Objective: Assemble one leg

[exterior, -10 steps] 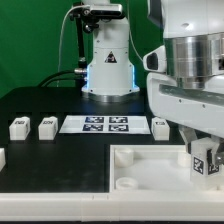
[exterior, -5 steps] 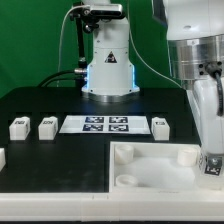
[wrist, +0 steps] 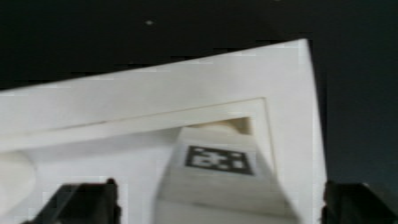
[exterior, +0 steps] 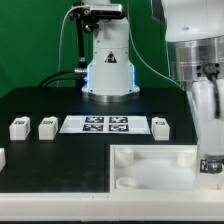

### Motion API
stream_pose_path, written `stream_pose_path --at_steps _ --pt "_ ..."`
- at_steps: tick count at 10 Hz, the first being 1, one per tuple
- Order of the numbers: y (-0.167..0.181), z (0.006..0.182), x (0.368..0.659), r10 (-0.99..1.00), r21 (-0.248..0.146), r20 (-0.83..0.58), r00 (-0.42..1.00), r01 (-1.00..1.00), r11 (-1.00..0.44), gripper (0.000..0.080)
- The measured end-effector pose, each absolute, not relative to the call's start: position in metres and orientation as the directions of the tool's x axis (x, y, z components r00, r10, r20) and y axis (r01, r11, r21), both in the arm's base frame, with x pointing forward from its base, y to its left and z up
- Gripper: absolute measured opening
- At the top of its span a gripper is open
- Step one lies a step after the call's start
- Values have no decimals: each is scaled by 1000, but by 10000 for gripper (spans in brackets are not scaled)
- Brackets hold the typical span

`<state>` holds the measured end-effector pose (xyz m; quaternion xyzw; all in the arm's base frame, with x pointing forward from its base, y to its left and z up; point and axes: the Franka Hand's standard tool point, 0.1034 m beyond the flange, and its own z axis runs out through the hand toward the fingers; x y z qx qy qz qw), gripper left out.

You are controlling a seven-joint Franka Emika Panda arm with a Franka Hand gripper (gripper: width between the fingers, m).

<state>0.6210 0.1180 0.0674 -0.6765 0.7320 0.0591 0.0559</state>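
The leg (exterior: 211, 163), a white square post with a black-and-white tag, stands upright at the corner of the big white panel (exterior: 150, 165) on the exterior view's right. My gripper (exterior: 211, 157) is straight above it, fingers down on either side. In the wrist view the leg (wrist: 217, 170) rises between my two dark fingers (wrist: 86, 203), with a gap showing on each side, so the gripper (wrist: 222, 208) is open around it. The panel's corner (wrist: 107, 110) lies under the leg.
Two loose legs (exterior: 18, 127) (exterior: 46, 126) lie at the exterior view's left and one (exterior: 161, 126) right of the marker board (exterior: 105, 124). Another white part (exterior: 2, 157) shows at the left edge. The arm's base (exterior: 108, 65) stands at the back.
A second ago my gripper held the leg a little higher and further left. It has since turned and brought the leg down and right onto the panel's corner. It has barely moved in the last half second.
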Motion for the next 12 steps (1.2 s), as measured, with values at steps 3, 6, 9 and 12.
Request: stream_pose_path --at_steps 3,6,9,12 --pt "125 69 616 -933 -12 -134 333 -942 -334 647" --pt "127 70 614 -653 14 -45 756 -653 -757 649" --pt "126 73 623 -282 -14 0 960 -282 -959 649" --pt "116 73 629 -165 -26 52 985 -163 -986 649"
